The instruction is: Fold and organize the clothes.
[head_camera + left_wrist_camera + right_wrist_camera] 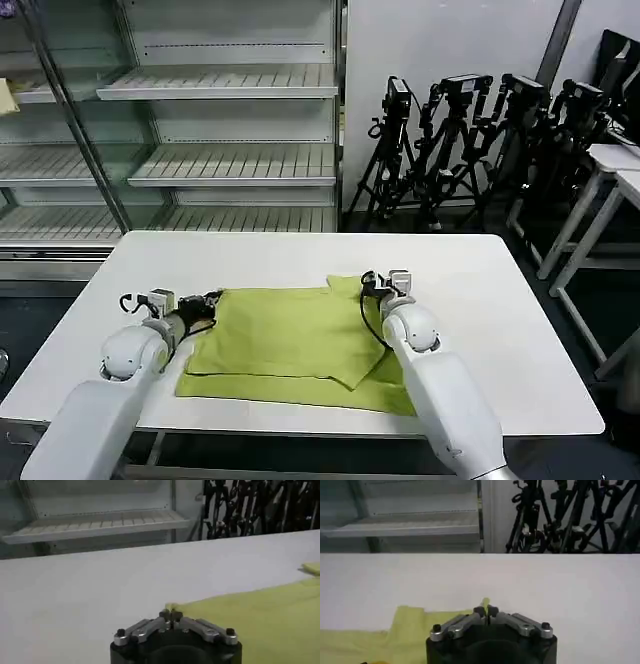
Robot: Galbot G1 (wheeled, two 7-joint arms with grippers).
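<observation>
The near hem of the T-shirt (300, 345) lay closest to my body, spread flat along the front part of the white table (520, 330), with one fold already lying diagonally across its right half. The shirt sat roughly at the table's centre, between my two arms.

Further out, my left gripper (171, 614) was clenched on the shirt's far-left corner; the wrist view showed the fingertips (165, 614) pressed together with a sliver of lime fabric caught between them. My right gripper (485, 611) was likewise pinched shut on the far-right edge, near the small flap that stuck out toward the shelves, a thin tongue of yellow cloth poking up between the pads (479, 611).

With both far corners held, I judged the step in hand to be carrying that far edge back toward me over the near hem. To do it well I would have lifted both corners together, just enough to clear the cloth below (thin fabric like this sags and drags if one side lags), kept the edge taut between the grippers, and laid it down square with the hem before letting go.

Beyond the table stood empty metal shelves (230, 165) and a cluster of black tripods (470, 150), well apart from the work.
</observation>
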